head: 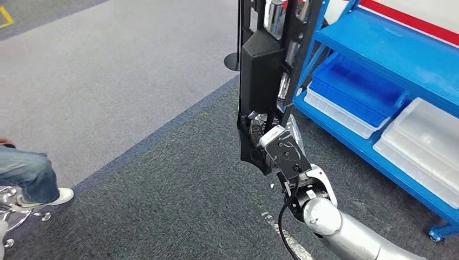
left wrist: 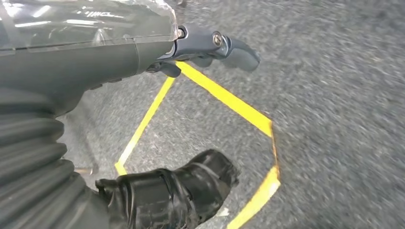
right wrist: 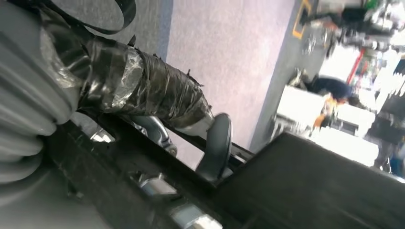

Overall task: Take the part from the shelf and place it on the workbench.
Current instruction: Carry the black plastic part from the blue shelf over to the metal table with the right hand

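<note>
Right robot hand (head: 270,142) grips a long black part (head: 265,76), held upright above dark carpet just beside a blue shelf (head: 389,51) stacked with clear bins (head: 427,141). Left robot hand (left wrist: 143,62) hangs open, fingers apart, over yellow floor tape (left wrist: 224,98). A seated person's shoe (head: 51,197) rests nearby.

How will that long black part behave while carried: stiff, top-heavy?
The black part looks rigid, a hard frame with metal fittings. Held near its lower end by the right robot hand, it stands tall, so it may sway or lever against the grip.
</note>
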Robot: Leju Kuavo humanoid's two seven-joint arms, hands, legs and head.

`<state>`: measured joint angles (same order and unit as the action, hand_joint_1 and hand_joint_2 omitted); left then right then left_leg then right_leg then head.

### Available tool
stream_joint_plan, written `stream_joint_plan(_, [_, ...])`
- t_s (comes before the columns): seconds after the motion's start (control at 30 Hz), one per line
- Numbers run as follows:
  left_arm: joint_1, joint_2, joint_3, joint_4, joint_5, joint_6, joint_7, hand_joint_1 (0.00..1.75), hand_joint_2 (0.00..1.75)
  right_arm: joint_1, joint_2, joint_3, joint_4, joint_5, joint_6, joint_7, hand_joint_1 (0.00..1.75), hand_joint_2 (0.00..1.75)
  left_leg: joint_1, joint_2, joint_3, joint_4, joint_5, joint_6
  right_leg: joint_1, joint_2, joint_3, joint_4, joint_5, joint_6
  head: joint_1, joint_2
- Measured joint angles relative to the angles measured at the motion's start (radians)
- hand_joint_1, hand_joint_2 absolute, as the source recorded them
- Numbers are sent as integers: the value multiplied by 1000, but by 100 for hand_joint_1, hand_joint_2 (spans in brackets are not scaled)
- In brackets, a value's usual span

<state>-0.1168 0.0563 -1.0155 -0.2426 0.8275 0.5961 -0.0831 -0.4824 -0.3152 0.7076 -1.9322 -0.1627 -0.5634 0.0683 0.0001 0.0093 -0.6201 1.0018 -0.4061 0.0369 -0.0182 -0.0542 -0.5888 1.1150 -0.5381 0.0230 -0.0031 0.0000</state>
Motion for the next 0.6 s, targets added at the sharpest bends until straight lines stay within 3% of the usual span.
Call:
stream_joint_plan(0.03, [-2, 0, 0, 0, 0, 0, 0, 0, 175, 0, -1, 0, -1, 1, 0, 0, 175, 175, 0, -12, 2, -2, 1, 2, -1, 31, -29, 60, -28, 0, 2, 0])
stream_joint_plan(0.07, [-4, 0, 0, 0, 0, 0, 0, 0, 175, 1, -1, 0, -2, 2, 0, 1, 175, 175, 0, -24, 2, -2, 1, 5, -1, 46, -63, 126, -53, 1, 3, 0])
stream_joint_plan(0.1, [-5, 0, -1, 0, -1, 0, 0, 0, 175, 2, -2, 0, -2, 2, 0, 2, 175, 175, 0, -39, 2, 0, 0, 6, -1, 51, -94, 178, -66, 2, 4, 0])
stream_joint_plan(0.13, [-6, 0, -1, 0, -1, 0, 0, 0, 175, 4, -3, 0, -2, 2, 0, 3, 175, 175, 0, -55, 3, 2, -1, 7, -1, 53, -111, 199, -60, 4, 4, 0])
stream_joint_plan(0.17, [-5, 0, -1, 0, -1, 0, 0, 0, 175, 5, -4, 0, -2, 3, 0, 4, 175, 175, 0, -71, 3, 6, -3, 6, -2, 55, -110, 182, -34, 6, 4, 0])
stream_joint_plan(0.2, [-5, 0, -2, 0, -1, 1, 0, 0, 175, 5, -4, 0, -2, 3, 0, 6, 175, 175, 1, -88, 2, 11, -5, 4, -5, 61, -92, 129, 5, 7, 4, 0])
stream_joint_plan(0.27, [-4, 0, -2, 0, -1, 1, 0, 0, 175, 4, -5, 0, -3, 6, 0, 7, 175, 175, 3, -119, -5, 30, -14, -6, -13, 106, -42, 6, 62, 8, 3, 0])
stream_joint_plan(0.33, [-4, 0, -2, 0, -2, 3, 0, 0, 175, 4, -5, 0, -5, 8, 0, 9, 175, 175, 5, -144, -19, 41, -17, -19, -15, 137, -20, -46, 71, 5, 3, 0])
stream_joint_plan(0.4, [0, 1, -2, 0, -2, 4, 0, 0, 175, 1, -5, 0, -7, 10, 0, 10, 175, 175, 11, -165, -29, 38, -13, -32, -11, 116, -17, -52, 73, -5, 4, 0])
stream_joint_plan(0.43, [3, 0, -2, 0, -2, 4, 0, 0, 175, 0, -5, 0, -8, 11, 0, 11, 175, 175, 10, -154, -32, 41, -14, -38, -11, 103, -12, -58, 75, -12, 2, 0])
stream_joint_plan(0.5, [4, -2, -3, 0, -2, 4, -1, 0, 175, -2, -5, 0, -10, 16, -1, 12, 175, 175, 8, -92, -58, 91, -40, -50, -14, 75, -2, -70, 78, -24, -5, 0])
stream_joint_plan(0.53, [2, -3, -3, 0, -2, 4, -1, 0, 175, -2, -5, 0, -11, 19, -1, 13, 175, 175, 8, -54, -85, 144, -65, -55, -12, 61, 2, -73, 78, -27, -9, 0])
stream_joint_plan(0.6, [-3, -3, -4, 0, -2, 4, -1, 0, 175, -2, -5, 0, -14, 22, -2, 14, 175, 175, 12, -21, -149, 264, -111, -63, -9, 31, 4, -73, 75, -31, -12, 0])
